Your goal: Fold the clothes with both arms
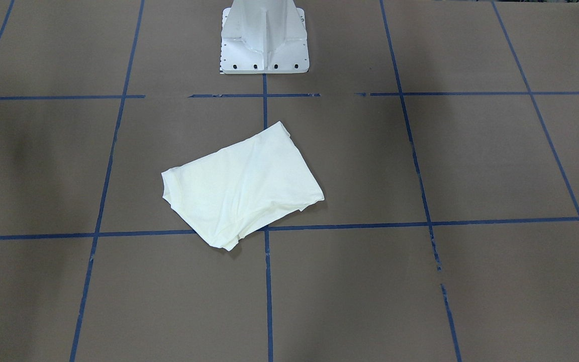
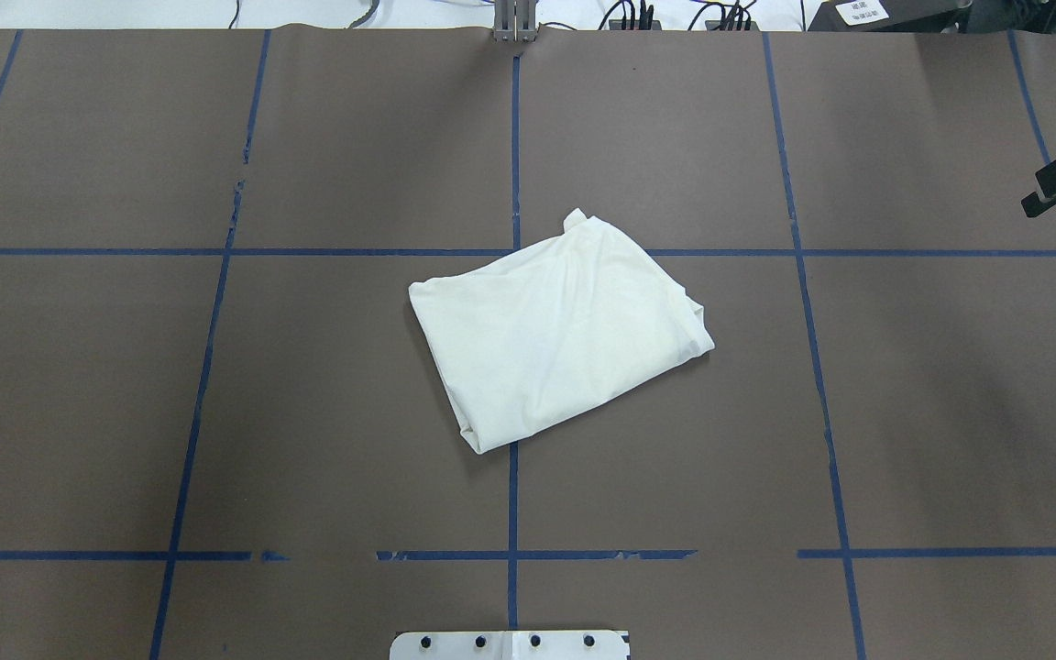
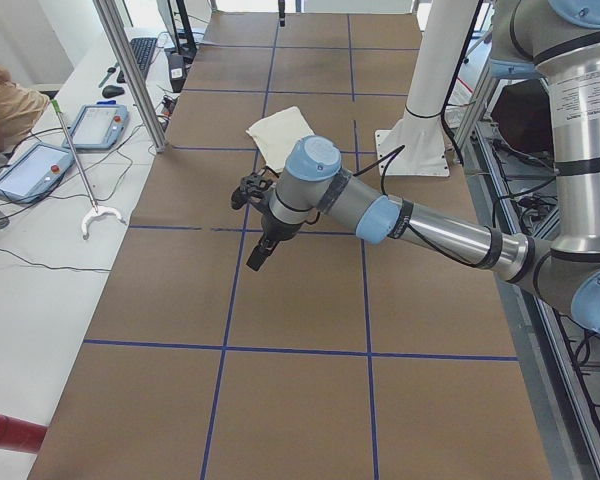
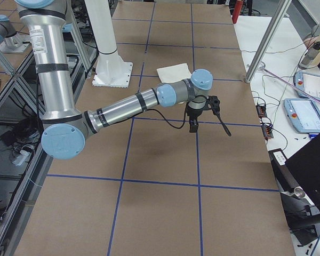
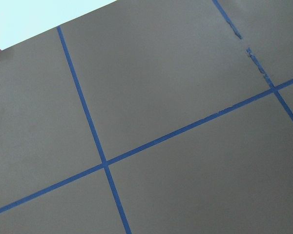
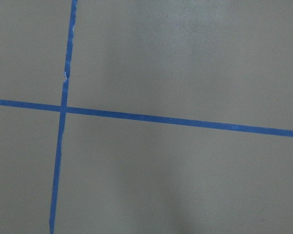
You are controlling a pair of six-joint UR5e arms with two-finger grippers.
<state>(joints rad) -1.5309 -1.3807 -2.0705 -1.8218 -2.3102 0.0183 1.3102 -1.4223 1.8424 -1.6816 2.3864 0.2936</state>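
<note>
The cream T-shirt [image 1: 242, 186] lies folded into a compact, skewed rectangle at the table's middle, plain side up, with no print showing [image 2: 555, 330]. It also shows far off in both side views [image 3: 283, 135] [image 4: 173, 72]. My left gripper [image 3: 255, 262] hangs over bare brown paper well off to the shirt's left, and I cannot tell its state. My right gripper [image 4: 193, 128] hovers over bare table to the shirt's right. Only a black part of the right gripper [image 2: 1055, 183] shows at the overhead view's edge, but the gripper is open. Neither gripper touches the shirt, and both wrist views show mostly paper and tape.
Blue tape lines [image 2: 514, 495] grid the brown table cover. The white pedestal base [image 1: 264, 45] stands behind the shirt. Teach pendants [image 3: 98, 127] and a person's arm [image 3: 5, 110] are at a side bench. A metal post [image 3: 130, 70] rises at the table edge.
</note>
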